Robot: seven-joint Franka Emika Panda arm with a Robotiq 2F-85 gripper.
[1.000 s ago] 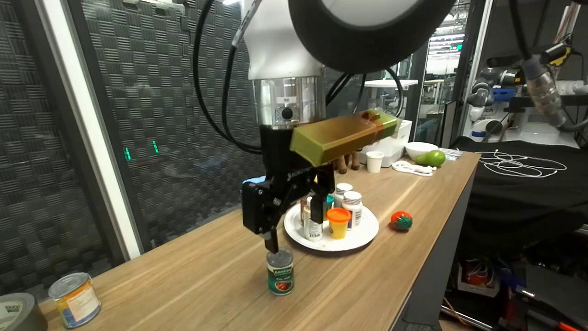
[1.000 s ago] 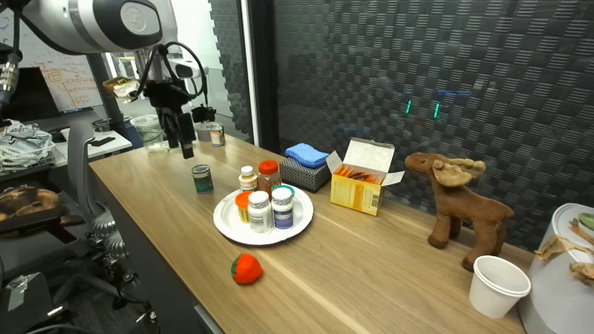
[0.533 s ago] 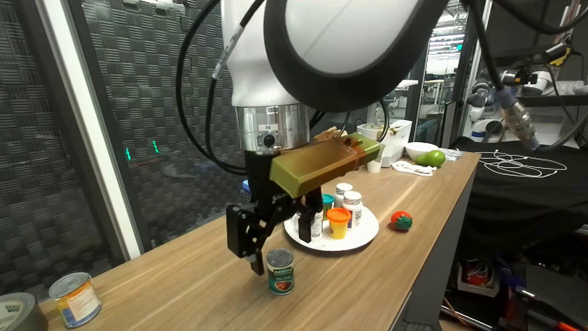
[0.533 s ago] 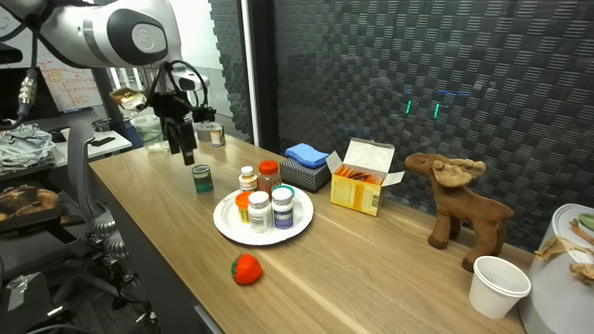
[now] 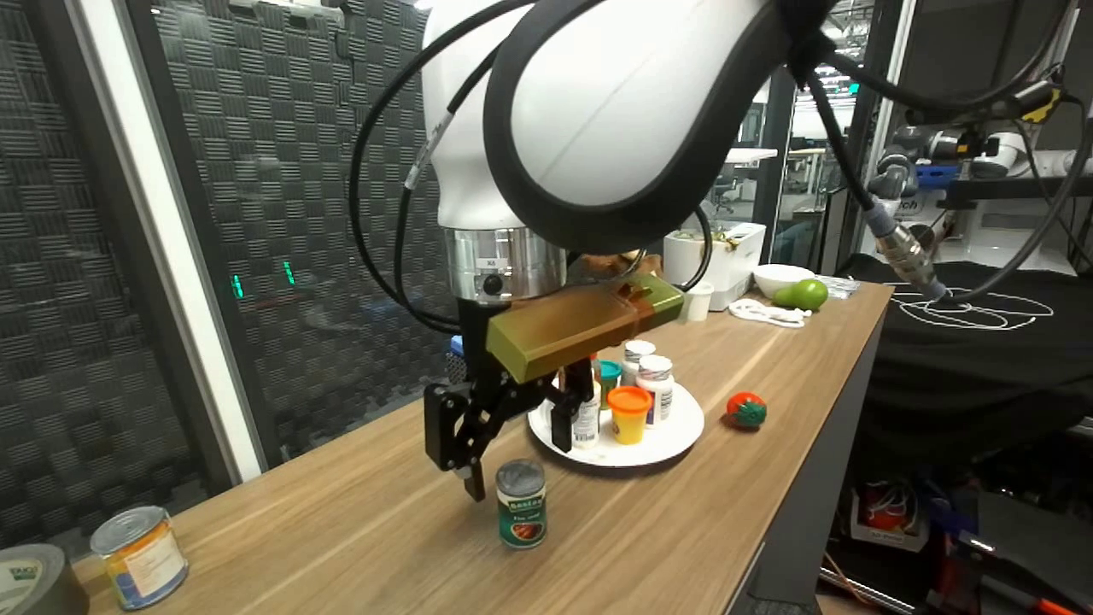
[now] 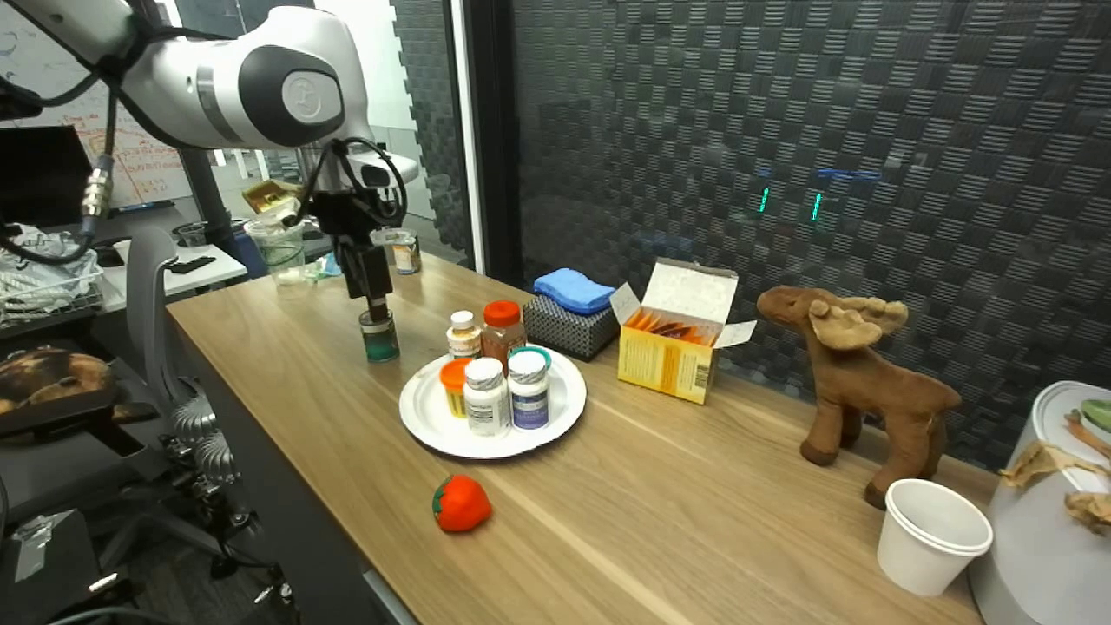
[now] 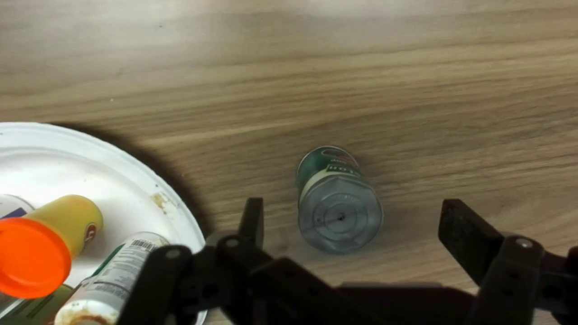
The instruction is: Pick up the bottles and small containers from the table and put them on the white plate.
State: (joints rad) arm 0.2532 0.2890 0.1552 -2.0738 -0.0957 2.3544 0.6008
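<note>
Pincer [image 7: 352, 221]: released, jaws wide apart, one to each side of the green can [image 5: 522, 517] in the wrist view, a gap at both. Green can: upright on the desk [image 6: 677, 521], near the plate [image 6: 564, 391] but apart from it. Plate, white, round: carries three white-capped bottles [image 6: 487, 408], one red-capped bottle [image 6: 503, 332], one orange-lidded tub [image 5: 629, 414], one teal-lidded tub [image 5: 609, 373], partly hidden. Strawberry [image 6: 463, 504], red: on the desk, near the plate. Yellow box [image 6: 664, 365]: open, orange packets [image 6: 668, 327] inside. Patterned box [image 6: 564, 327]: blue cloth [image 6: 573, 291] on top. Toy moose [image 6: 877, 382], brown: standing near nested white cups [image 6: 924, 551]. Tin [image 5: 143, 564] and tape roll [image 5: 68, 585]: close together, well apart from the plate
</note>
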